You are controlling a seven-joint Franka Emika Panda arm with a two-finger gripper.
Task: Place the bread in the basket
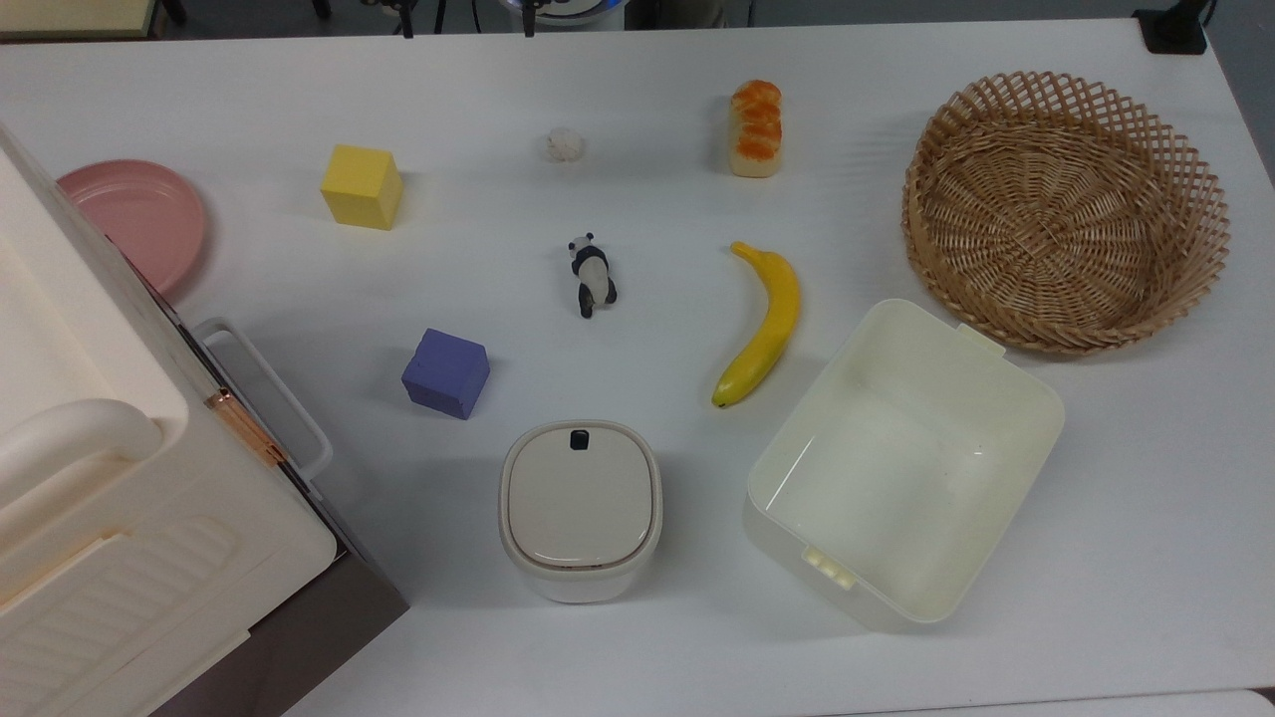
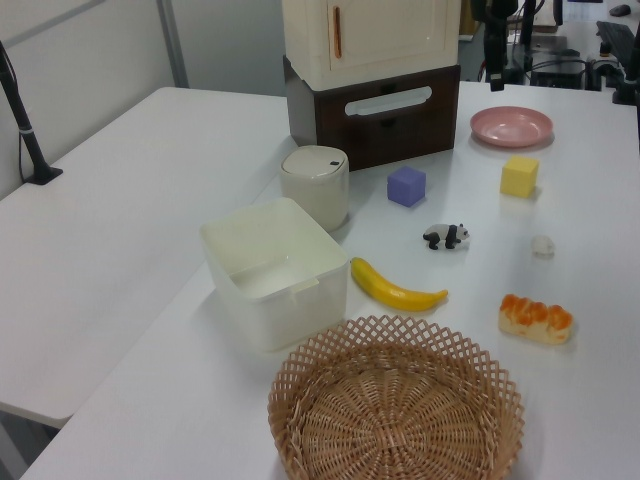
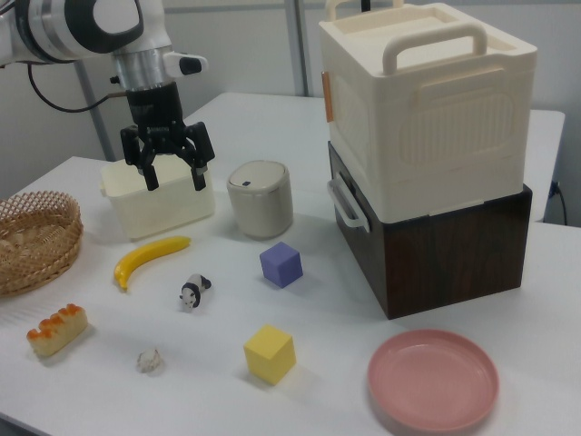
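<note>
Bare table (image 1: pixel 857 169) separates the bread (image 1: pixel 756 127) and the basket (image 1: pixel 1064 211); the banana (image 1: pixel 763 324) lies beside that gap.

The tabletop (image 1: pixel 637 637) is smooth, matt white; the basket (image 1: pixel 1066 211) near its edge is woven tan wicker with a rough, open lattice rim; the bread (image 1: pixel 756 127) has a glossy orange-brown top over pale matt sides; the banana (image 1: pixel 762 324) looks like smooth yellow plastic with a slight sheen; the tub (image 1: pixel 901 463) is cream plastic, faintly glossy inside; the gripper (image 3: pixel 169 170) is matt black.
</note>
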